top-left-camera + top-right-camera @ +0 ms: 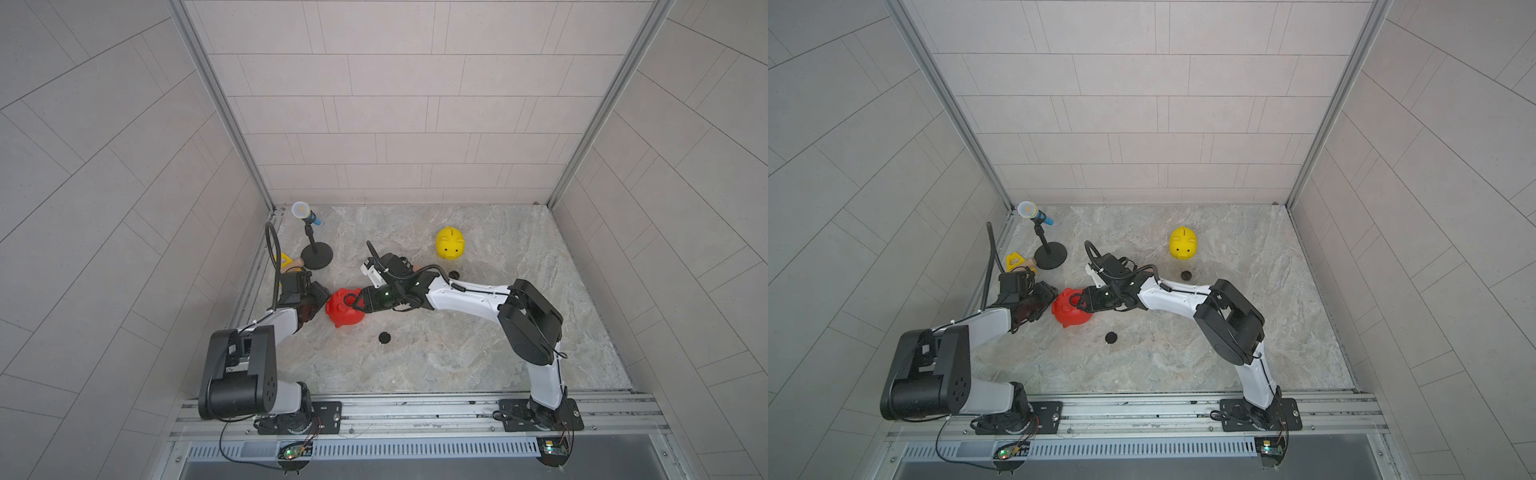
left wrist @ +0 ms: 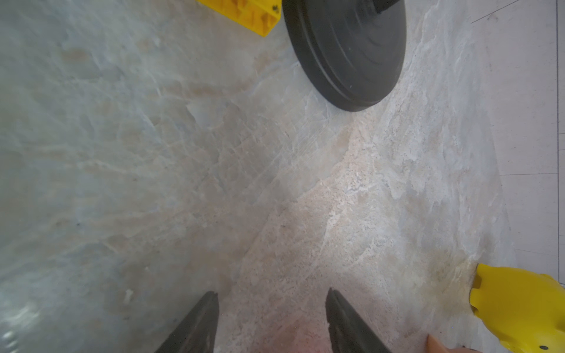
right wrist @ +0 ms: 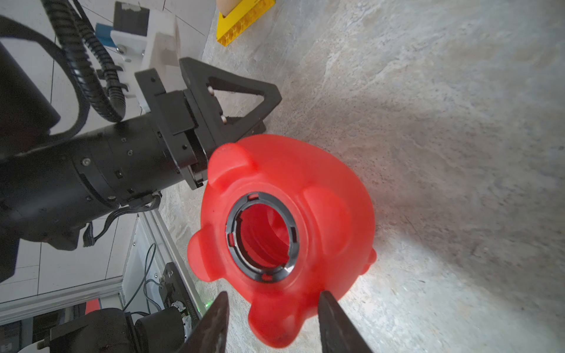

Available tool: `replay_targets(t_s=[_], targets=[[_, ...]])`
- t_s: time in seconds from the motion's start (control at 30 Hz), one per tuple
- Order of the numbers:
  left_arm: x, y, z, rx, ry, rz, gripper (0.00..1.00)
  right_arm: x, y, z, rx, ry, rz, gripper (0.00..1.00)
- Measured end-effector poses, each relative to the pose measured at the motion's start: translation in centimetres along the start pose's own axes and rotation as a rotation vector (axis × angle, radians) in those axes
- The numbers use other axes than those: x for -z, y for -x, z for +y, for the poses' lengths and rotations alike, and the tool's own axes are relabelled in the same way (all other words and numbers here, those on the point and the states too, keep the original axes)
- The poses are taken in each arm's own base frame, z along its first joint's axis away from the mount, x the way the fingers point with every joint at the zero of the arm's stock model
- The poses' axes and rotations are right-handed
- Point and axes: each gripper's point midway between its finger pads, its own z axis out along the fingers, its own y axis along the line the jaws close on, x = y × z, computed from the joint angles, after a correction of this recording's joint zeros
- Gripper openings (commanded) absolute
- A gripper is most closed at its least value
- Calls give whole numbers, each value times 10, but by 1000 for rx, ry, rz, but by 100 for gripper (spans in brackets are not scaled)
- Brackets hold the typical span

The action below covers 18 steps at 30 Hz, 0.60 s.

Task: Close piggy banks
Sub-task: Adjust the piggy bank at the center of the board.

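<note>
Red pig [image 3: 330, 183] lies on its side on the tabletop [image 1: 415, 365], belly hole open, between both hands: right hand [image 3: 274, 293] apart around one foot, left hand [image 2: 272, 292] apart just beside it. Yellow pig [image 1: 450, 243] stands well apart.

Near and right tabletop [image 1: 436, 361] lies open, bar one plug [image 1: 385, 337]. The red pig [image 1: 347, 311] is boxed in, left hand [image 1: 319, 297] and right hand [image 1: 356, 302] flanking it. Mic stand [image 1: 316, 257] and toy [image 1: 286, 261] crowd the far left; yellow pig [image 1: 450, 243] stands far right.

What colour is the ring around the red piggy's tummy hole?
Black. The ring shows best in the right wrist view.
</note>
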Motion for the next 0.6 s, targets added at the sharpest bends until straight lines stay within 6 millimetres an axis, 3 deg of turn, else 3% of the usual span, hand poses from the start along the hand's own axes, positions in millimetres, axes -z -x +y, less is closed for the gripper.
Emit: replay_targets(t_s=[0.37, 0.6], targets=[[-5, 4, -6, -4, -19, -2, 64, -1, -2, 5, 2, 12, -2, 52], [10, 6, 4, -11, 59, -14, 65, 2, -5, 3, 6, 4, -3, 57]])
